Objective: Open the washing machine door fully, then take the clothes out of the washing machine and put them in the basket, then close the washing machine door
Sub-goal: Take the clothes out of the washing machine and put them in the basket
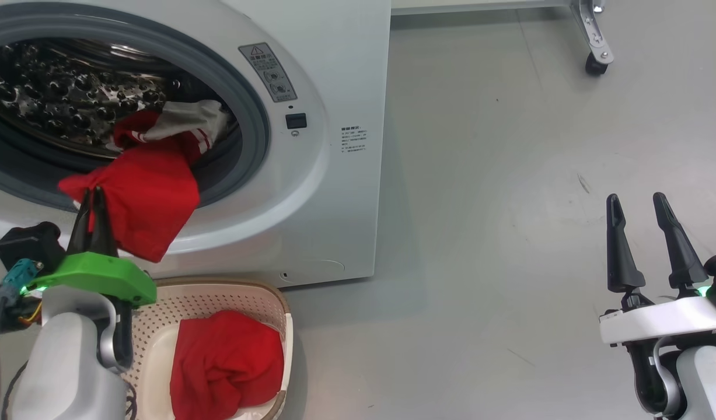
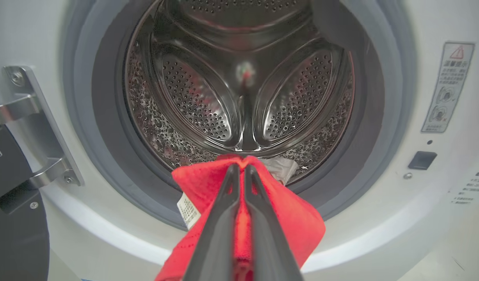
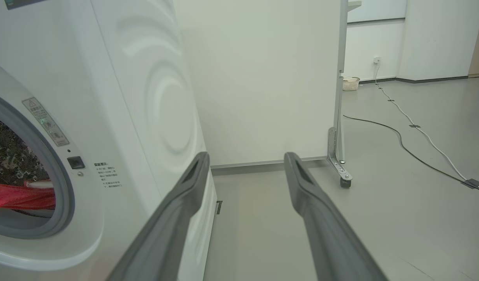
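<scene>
The left gripper (image 1: 93,193) is clamping its fingers on a red garment (image 1: 145,198) that is spilling over the lip of the washing machine (image 1: 334,87) just ahead of its tips. Below that gripper another red garment (image 1: 226,364) is lying in the basket (image 1: 286,318), while the right gripper (image 1: 636,201) is hovering with fingers spread, well off to the side above the floor (image 1: 509,233).

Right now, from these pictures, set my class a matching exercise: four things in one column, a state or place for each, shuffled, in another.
Column one:
1 left claw
2 right claw
3 basket
4 drum

Column two:
A open, over the floor
B shiny steel, full of holes
C shut on the hanging red garment
D on the floor, with a second red garment inside

Pairs: 1-C, 2-A, 3-D, 4-B.
</scene>
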Available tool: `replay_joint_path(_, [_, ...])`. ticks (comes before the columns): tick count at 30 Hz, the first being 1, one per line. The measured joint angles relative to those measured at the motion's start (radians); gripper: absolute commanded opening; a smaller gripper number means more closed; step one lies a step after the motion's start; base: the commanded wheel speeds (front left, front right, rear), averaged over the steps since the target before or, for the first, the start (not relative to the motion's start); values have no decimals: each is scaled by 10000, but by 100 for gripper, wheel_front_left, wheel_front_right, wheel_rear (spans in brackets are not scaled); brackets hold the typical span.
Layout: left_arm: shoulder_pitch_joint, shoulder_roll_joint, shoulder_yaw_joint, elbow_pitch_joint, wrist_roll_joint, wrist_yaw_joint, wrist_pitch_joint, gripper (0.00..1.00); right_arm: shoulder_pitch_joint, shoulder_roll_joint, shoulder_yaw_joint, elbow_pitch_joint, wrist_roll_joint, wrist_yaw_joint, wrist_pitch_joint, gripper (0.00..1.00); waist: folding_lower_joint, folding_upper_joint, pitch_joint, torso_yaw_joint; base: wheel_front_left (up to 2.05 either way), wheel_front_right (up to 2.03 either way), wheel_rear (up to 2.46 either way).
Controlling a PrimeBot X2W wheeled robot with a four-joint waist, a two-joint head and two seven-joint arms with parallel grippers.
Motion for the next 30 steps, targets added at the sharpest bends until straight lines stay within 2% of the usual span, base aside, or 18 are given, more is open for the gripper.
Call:
replay_joint_path(5, [105,-82,-196,-849,138,-46,-326,0,85,13,63,-54,-8,0,0,100,0,0,-157,45,0,0,0])
replay_joint_path(30, [416,-128,-236,-4134,840,-40,-600,0,201,251,282,-219,-102,0,0,100,0,0,-254,73,0,0,0])
